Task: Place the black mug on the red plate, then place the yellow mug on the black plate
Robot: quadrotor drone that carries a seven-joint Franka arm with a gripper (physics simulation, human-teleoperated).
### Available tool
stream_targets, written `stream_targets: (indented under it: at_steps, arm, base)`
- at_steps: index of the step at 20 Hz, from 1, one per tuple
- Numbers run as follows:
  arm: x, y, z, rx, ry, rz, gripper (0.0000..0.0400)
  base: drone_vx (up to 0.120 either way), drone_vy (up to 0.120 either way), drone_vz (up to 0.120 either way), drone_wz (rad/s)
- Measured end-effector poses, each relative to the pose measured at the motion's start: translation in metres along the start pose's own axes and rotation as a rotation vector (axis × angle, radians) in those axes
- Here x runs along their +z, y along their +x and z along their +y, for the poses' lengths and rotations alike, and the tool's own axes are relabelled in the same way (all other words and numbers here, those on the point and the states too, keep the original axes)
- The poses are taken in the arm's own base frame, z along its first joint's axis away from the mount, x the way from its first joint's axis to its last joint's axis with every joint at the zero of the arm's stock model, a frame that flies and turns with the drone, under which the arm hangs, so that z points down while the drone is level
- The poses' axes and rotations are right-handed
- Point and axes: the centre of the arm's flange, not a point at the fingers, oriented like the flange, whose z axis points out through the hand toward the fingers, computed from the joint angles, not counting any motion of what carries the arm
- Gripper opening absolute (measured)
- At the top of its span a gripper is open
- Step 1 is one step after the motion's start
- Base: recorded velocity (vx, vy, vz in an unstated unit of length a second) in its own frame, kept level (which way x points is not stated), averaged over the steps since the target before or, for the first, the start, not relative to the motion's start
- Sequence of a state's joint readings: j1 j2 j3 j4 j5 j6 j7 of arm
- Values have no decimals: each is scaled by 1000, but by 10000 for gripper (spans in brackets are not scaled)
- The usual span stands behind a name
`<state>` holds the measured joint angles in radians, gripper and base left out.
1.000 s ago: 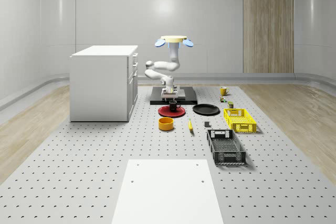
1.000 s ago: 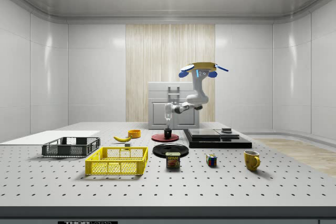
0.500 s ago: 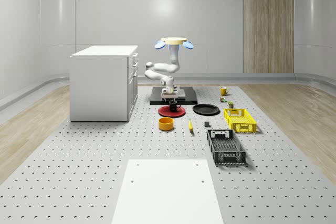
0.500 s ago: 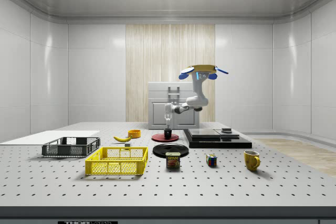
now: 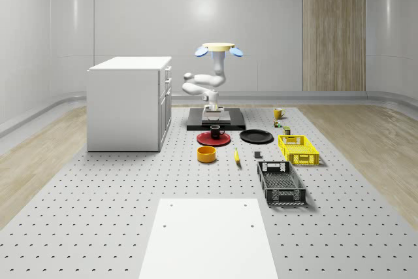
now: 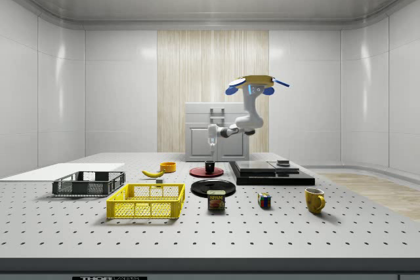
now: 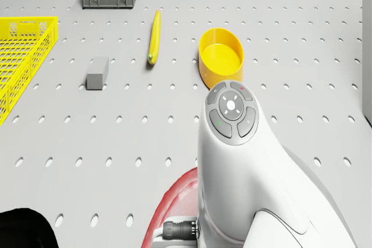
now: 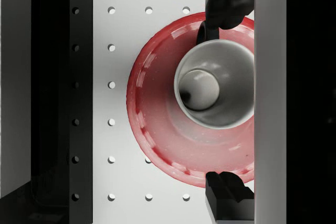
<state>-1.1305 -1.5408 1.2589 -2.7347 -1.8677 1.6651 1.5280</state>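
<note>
Raised fingers (image 8: 229, 98) left one black mug (image 8: 218, 83) on one red plate (image 8: 157, 129).

White arm (image 7: 250, 166) over red plate (image 7: 174, 207)

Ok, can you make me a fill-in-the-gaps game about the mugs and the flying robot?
1. The black mug stands on a plate coloured ___.
2. The drone hovers, and its tool hangs above that mug with its fingers ___.
3. The yellow mug sits on the ___, not on a plate.

Missing words: red; open; table
</note>
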Motion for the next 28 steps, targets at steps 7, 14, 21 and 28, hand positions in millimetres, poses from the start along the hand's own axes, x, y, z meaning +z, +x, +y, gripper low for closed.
stream_targets:
  at_steps: [7, 14, 21, 28]
  arm:
    - [0, 0, 0, 0, 0, 0, 400]
    - [0, 0, 0, 0, 0, 0, 400]
    - [0, 0, 0, 0, 0, 0, 400]
    - [0, 0, 0, 0, 0, 0, 400]
  base:
    - [-120, 120, 0, 0]
    - [-120, 120, 0, 0]
    - [-120, 120, 0, 0]
    - [-120, 120, 0, 0]
